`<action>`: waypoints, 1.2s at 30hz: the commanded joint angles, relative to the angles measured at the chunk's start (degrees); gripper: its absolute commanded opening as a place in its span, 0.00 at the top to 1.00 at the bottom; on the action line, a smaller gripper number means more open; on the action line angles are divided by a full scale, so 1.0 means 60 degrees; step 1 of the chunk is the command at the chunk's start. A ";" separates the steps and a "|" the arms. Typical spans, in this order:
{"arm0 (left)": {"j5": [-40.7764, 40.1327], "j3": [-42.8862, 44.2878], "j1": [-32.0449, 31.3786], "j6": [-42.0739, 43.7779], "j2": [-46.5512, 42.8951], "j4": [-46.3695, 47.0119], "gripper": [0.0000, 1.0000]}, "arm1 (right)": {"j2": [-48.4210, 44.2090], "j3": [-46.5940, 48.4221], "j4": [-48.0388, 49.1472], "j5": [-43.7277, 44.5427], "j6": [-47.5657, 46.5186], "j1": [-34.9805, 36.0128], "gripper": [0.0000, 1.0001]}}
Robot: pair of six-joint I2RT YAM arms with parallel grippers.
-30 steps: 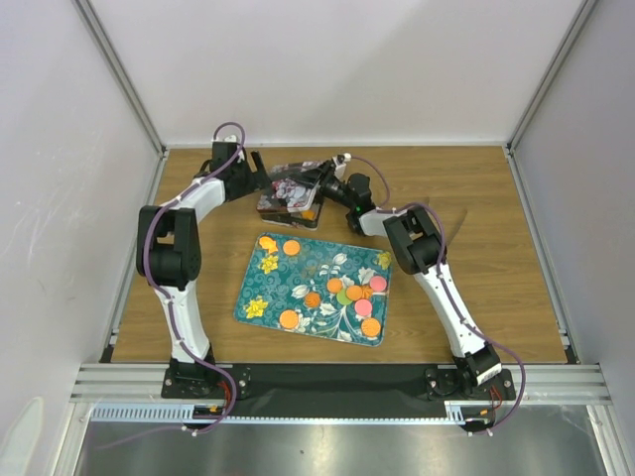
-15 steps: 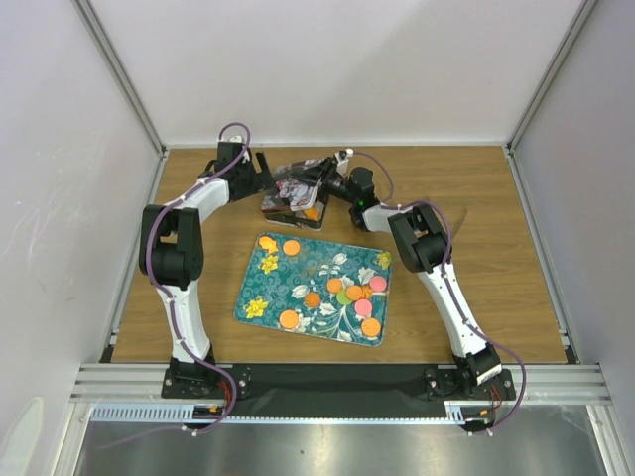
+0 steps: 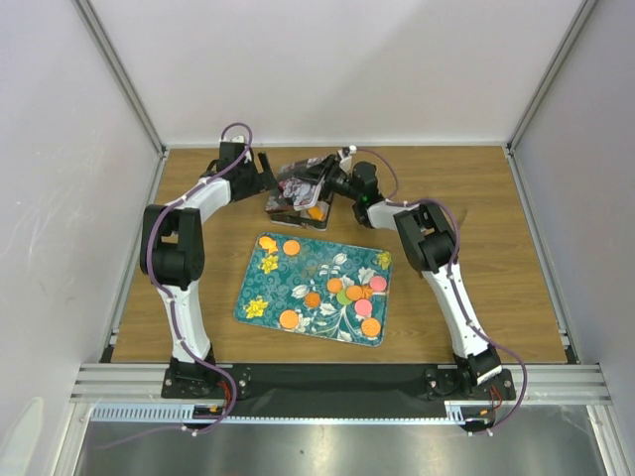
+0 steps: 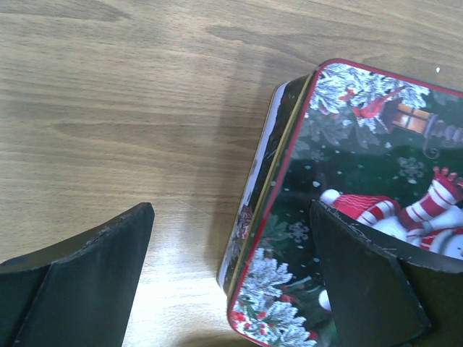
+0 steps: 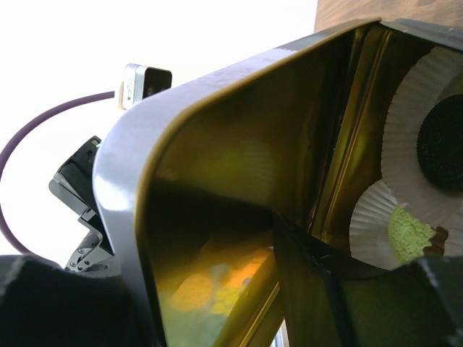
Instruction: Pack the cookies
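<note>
Several orange, pink and green cookies (image 3: 354,294) lie on a flowered tray (image 3: 260,288). Behind it stands a tin (image 3: 288,210) whose Christmas-picture lid (image 4: 362,144) is tilted up. My right gripper (image 5: 155,253) is shut on the lid's (image 5: 239,130) rim, with one finger inside the gold underside. Inside the tin are white paper cups (image 5: 427,94), one with a black cookie (image 5: 443,144) and one with a green cookie (image 5: 409,231). My left gripper (image 4: 231,210) is open beside the tin's left corner (image 4: 253,195) and grips nothing.
White walls and metal rails enclose the wooden table (image 3: 496,248). The tray lies between both arms, with the left arm (image 3: 169,248) to its left and the right arm (image 3: 437,268) to its right. The tin stands near the back edge.
The lid and tin have shifted a little to the right. The left gripper has moved slightly right, staying at the tin's left side.
</note>
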 commanded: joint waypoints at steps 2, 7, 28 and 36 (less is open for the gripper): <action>0.0024 0.0327 -0.0148 0.0244 0.0113 -0.0060 0.05 | -0.1133 -0.0418 0.0132 -0.0167 -0.0442 -0.0198 0.54; 0.0068 0.0356 -0.0206 0.0244 0.0142 -0.0075 0.05 | -0.1426 -0.0901 -0.0102 -0.0226 -0.0661 -0.0330 0.48; 0.0126 0.0400 -0.0529 0.0171 0.0318 0.0042 0.05 | -0.3066 -0.2483 -0.2520 -0.0270 -0.2375 -0.0857 0.36; 0.0068 0.0488 -0.0704 0.0171 0.0376 -0.0002 0.05 | -0.3448 -0.3334 -0.2344 -0.0402 -0.2405 -0.1252 0.35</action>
